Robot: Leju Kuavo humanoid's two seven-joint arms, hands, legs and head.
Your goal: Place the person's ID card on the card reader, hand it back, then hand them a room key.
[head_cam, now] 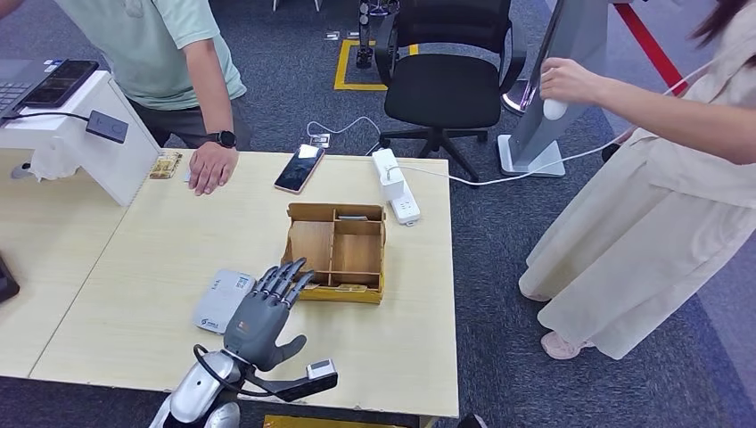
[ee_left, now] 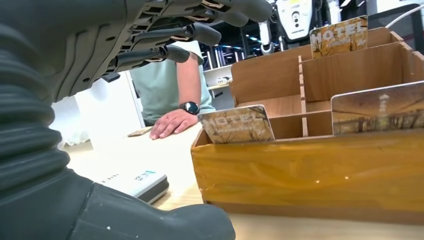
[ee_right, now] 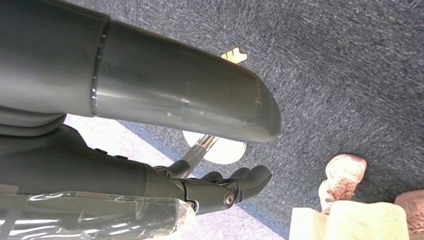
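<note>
Your left hand (head_cam: 265, 312), empty and fingers spread, hovers between reader (head_cam: 224, 300) and box (head_cam: 337, 251). ID card (head_cam: 166, 164) lies far across from box, by person's hand (head_cam: 212, 166). Right hand (ee_right: 220, 187): empty, fingers loosely curled.

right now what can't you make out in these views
- Print on the card reader: too small in the head view, mostly cut off by the left hand in its wrist view.
- ID card: too small to single out in the head view.
- Right hand: fingers partly hidden behind its thumb, but it is empty.
</note>
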